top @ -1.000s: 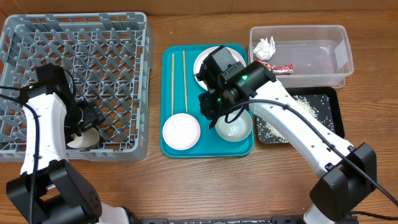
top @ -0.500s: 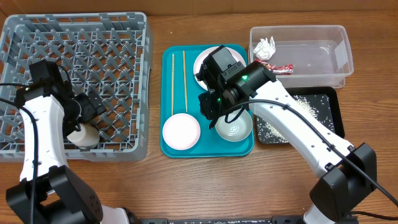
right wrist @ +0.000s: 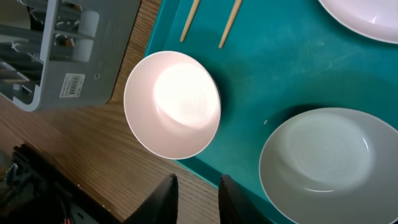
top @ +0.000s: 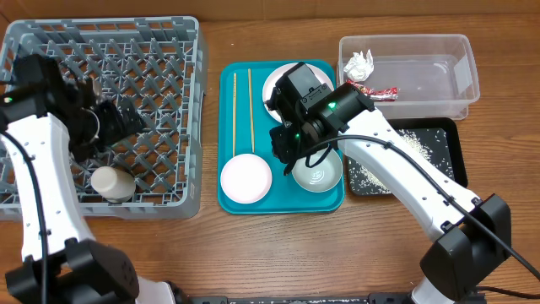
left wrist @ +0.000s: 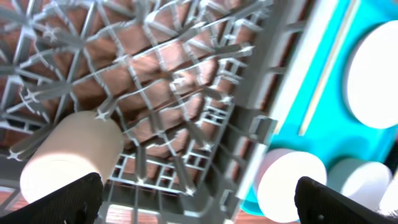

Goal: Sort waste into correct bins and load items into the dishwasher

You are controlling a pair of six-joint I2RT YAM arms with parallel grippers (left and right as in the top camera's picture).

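From above, the large grey lattice dish rack [top: 199, 101] is sitting at the table's 9 o'clock with a small white cup [top: 111, 181] resting toward its 6 o'clock side. The left gripper [top: 126, 120] is hovering over the rack's middle, apart from the cup. On the teal serving tray [top: 263, 127] at centre, the thin wooden chopsticks [top: 250, 105] are lying at 11 o'clock, the round white plate [top: 277, 84] at 1, the pale-pink round bowl [top: 245, 178] at 7 and the grey-green round bowl [top: 317, 171] at 5. The right gripper [top: 283, 150] is hanging between the two bowls. At 2 o'clock, the clear rectangular plastic tub [top: 422, 80] is holding a crumpled white tissue [top: 359, 62] and a red snack wrapper [top: 381, 93]. Through the left wrist camera, the left gripper [left wrist: 199, 183] is showing its jaws spread wide with nothing between them, and the cup [left wrist: 71, 155] is lying at 8 o'clock. Through the right wrist camera, the right gripper [right wrist: 198, 190] is showing its jaws only narrowly parted and empty, with the pink bowl [right wrist: 172, 104] just off at 11 o'clock and the green one [right wrist: 323, 162] at 2. The pink bowl is looking rigid, light and smooth, so I would guess it will be slippery. The rim is looking like the place to pinch it, one finger inside and one outside, once the jaws are opening wider.
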